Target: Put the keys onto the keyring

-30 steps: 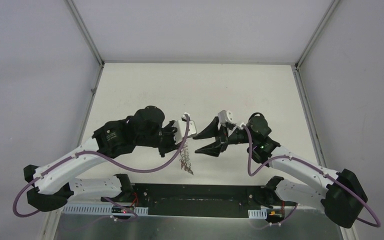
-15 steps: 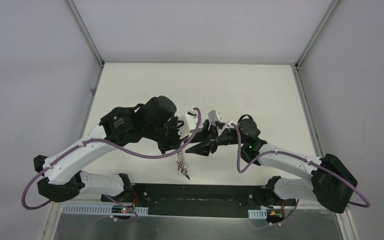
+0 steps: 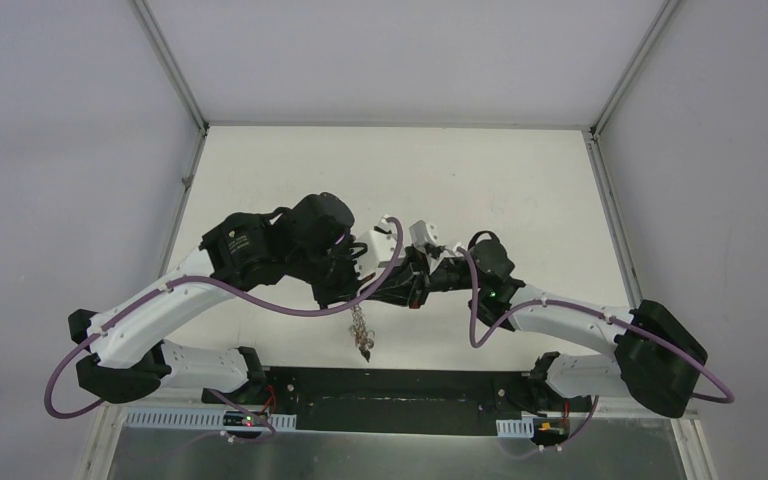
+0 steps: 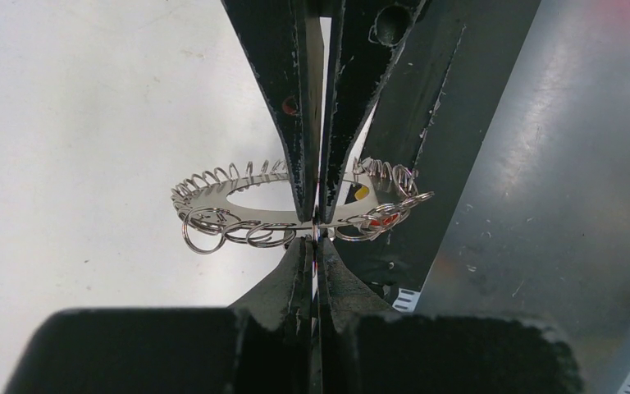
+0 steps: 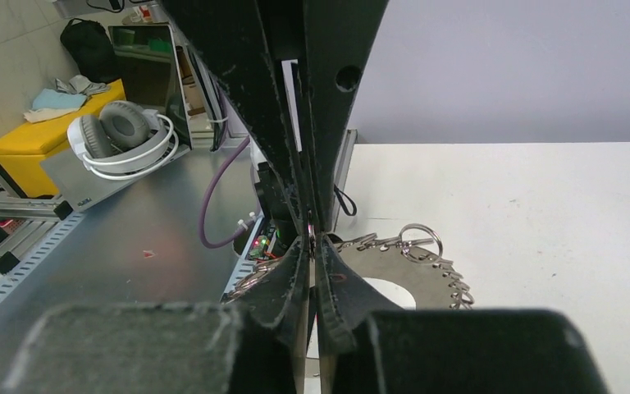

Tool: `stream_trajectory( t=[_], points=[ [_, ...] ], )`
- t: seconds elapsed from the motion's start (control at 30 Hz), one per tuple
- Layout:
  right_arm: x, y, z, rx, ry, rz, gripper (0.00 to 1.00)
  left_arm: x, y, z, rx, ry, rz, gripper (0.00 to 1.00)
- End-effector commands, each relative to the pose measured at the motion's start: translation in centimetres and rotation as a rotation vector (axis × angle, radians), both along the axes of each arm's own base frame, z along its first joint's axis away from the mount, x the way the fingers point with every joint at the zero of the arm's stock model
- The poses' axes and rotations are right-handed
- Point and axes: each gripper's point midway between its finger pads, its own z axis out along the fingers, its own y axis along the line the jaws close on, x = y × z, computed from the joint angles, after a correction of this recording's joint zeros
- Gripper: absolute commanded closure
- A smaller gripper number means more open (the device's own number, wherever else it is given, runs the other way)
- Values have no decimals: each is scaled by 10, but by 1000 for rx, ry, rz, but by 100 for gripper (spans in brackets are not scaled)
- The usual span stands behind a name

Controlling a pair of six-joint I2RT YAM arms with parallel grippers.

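Silver-grey keyring [image 4: 201, 197], white table [image 4: 66, 123], purple cables [image 3: 290, 308]

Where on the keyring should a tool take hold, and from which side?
Probably the outer rim of the keyring, coming edge-on from outside the ring. The plate is thin and flat, and its wire loops stick out all round, so closing fingers get purchase there. The left tool is shut at the near rim in that way.
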Motion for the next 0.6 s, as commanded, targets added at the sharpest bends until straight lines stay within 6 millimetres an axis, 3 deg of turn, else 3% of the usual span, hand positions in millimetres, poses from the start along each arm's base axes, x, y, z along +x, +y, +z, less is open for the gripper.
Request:
stream_trajectory(
  t=[0.0, 0.37, 0.5, 0.57],
  points=[
    [-4, 5, 31, 87, -51, 24, 93, 2, -6, 18, -61, -25, 12, 100],
    [-5, 10, 24, 75, -48, 37, 88, 3, -7, 22, -92, -44, 9, 100],
    [-7, 10, 24, 75, -55, 45, 100, 1, -6, 20, -94, -43, 4, 100],
    [-7, 9, 24, 75, -57, 49, 100, 1, -6, 19, -92, -44, 4, 100]
  ],
)
